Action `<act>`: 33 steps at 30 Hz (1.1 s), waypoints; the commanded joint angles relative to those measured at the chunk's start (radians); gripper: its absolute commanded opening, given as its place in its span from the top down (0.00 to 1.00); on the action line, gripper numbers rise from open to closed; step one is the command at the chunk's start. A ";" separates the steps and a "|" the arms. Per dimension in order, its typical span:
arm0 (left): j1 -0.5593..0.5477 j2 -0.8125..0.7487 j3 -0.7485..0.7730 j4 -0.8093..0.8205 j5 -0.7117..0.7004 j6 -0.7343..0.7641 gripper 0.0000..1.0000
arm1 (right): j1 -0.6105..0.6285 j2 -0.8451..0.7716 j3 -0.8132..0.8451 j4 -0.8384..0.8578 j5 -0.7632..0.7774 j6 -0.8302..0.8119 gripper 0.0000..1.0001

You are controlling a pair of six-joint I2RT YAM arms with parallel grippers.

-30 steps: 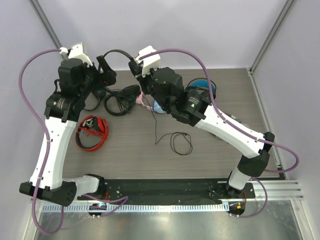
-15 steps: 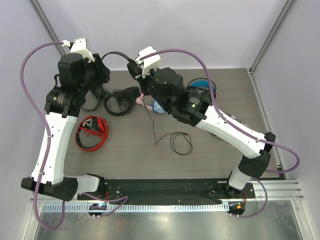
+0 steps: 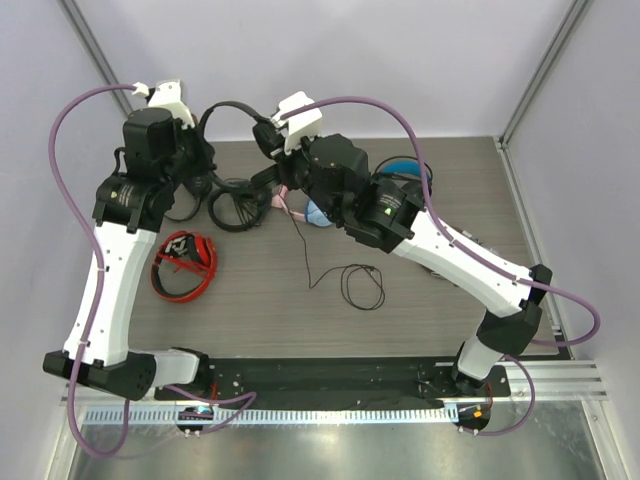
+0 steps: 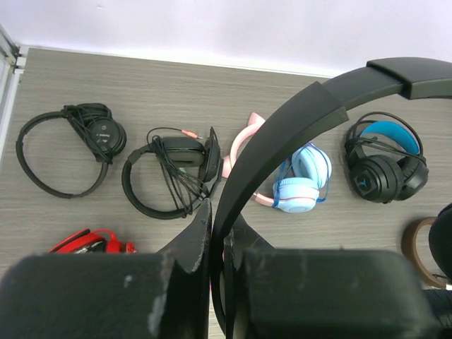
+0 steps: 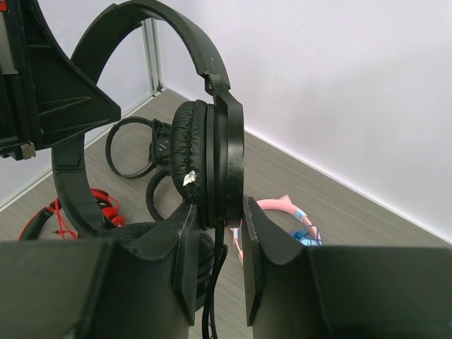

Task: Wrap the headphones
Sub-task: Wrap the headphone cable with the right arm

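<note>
The headphones (image 3: 232, 104) are slim and black, and both arms hold them up above the table's far left. My left gripper (image 3: 204, 146) is shut on the thin headband (image 4: 282, 134), which runs between its fingers (image 4: 217, 212). My right gripper (image 3: 268, 136) is shut on one round padded earcup (image 5: 208, 159), with a jaw on each flat side (image 5: 215, 212). The long thin cable (image 3: 307, 250) hangs from that earcup and ends in a loose coil (image 3: 362, 286) on the table.
On the table below lie two black wrapped headphones (image 4: 70, 145) (image 4: 173, 176), a pink-and-blue pair (image 4: 296, 180), a bulky black pair with blue lining (image 4: 385, 166) and a red pair (image 3: 185, 265). A brown ring (image 4: 417, 244) shows at the right edge.
My left gripper has closed from wide open onto the headband and shifted slightly. The right gripper has kept its hold on the earcup without moving.
</note>
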State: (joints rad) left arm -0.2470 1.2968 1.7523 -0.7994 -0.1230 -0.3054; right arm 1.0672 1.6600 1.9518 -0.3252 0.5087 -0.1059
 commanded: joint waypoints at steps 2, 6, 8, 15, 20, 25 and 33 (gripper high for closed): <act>0.005 -0.028 0.012 0.054 -0.053 -0.006 1.00 | -0.003 -0.072 -0.007 0.017 -0.006 0.012 0.95; 0.005 -0.034 0.026 0.048 -0.090 0.018 1.00 | -0.010 -0.133 -0.033 -0.017 0.028 0.017 0.03; 0.005 -0.044 0.024 0.048 -0.112 0.029 1.00 | -0.015 -0.199 -0.079 -0.025 0.059 0.014 0.00; 0.005 -0.053 0.032 0.052 -0.106 0.037 1.00 | -0.119 -0.477 -0.341 -0.014 -0.140 0.136 0.00; 0.005 -0.089 0.000 0.118 -0.055 0.078 1.00 | -0.179 -0.580 -0.690 0.054 -0.115 0.164 0.02; 0.003 -0.151 -0.074 0.248 0.005 0.170 1.00 | -0.179 -0.609 -0.892 0.198 -0.301 0.218 0.06; -0.017 -0.223 -0.323 0.578 0.187 0.232 1.00 | -0.171 -0.504 -0.540 0.137 -0.392 0.127 0.21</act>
State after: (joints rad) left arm -0.2512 1.0996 1.5166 -0.4808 -0.0490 -0.1154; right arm 0.8856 1.1469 1.2083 -0.2600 0.1764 0.0616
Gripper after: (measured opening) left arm 0.045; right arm 0.800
